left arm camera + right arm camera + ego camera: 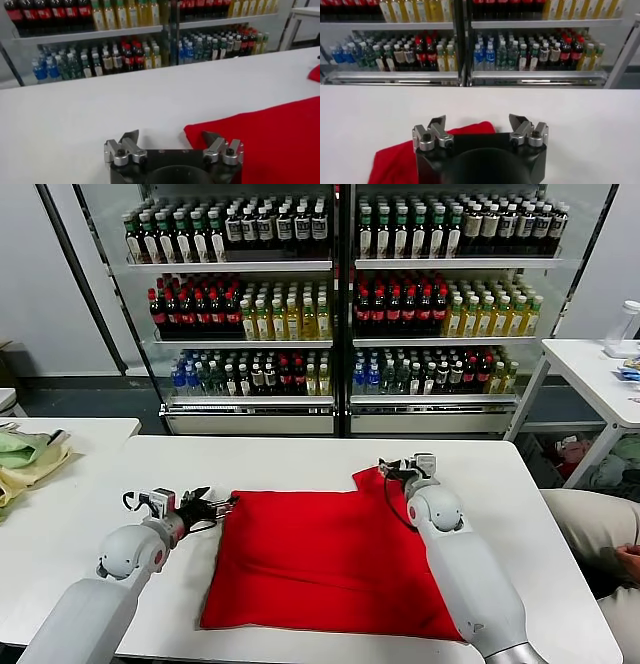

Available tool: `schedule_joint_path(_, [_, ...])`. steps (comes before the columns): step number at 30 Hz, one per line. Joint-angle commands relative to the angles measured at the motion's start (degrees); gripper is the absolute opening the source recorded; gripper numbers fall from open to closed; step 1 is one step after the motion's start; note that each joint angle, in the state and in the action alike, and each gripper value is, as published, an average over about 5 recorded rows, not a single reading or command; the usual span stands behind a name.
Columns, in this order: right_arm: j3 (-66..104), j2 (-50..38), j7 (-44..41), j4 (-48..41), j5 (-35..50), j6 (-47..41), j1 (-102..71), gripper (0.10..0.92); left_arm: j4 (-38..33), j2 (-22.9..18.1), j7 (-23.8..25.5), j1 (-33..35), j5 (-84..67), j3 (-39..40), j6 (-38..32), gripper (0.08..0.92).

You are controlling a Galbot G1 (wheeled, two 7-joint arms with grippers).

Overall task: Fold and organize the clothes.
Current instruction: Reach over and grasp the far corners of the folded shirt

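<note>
Red T-shirt (325, 559) lies flat on the white table (520, 514), plain side up. Left gripper (222, 506), open and empty, sits at its far-left corner; right gripper (398, 471), open and empty, hovers over the far-right sleeve.

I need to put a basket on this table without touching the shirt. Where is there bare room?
Bare tabletop runs between the red T-shirt and the far edge, and down the table's right side. The near-left is crowded by the left arm, its pincer at the shirt's far-left corner; the right pincer sits over the far-right corner.
</note>
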Motion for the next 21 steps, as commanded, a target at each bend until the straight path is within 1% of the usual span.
schedule_joint_path(1, [-0.7,1.1,0.8,-2.5,-0.7,-0.6,1.2,0.823,1.8,0.1,2.5,-1.1,0.1,0.3,0.1,0.823])
schedule_joint_path(5, [-0.4,0.6,2.2,-2.0,-0.9,-1.0,0.1,0.796,1.8,-0.1,2.8,-0.9,0.6,0.5,-0.5,0.823])
schedule_joint_path(10, [0.2,-0.2,1.7,-1.4,0.1,-0.7,-0.9,0.663,2.8,-0.4,2.9,-0.9,0.9,0.6,-1.7,0.814])
schedule_joint_path(13, [0.3,-0.2,1.4,-1.4,0.3,-0.5,-1.0,0.577,2.6,-0.4,2.9,-0.9,0.8,0.6,-1.7,0.756])
schedule_joint_path(21, [0.4,0.0,1.1,-0.6,0.3,-0.4,-1.6,0.361,2.0,-1.3,3.3,-0.1,1.0,0.8,-1.7,0.533])
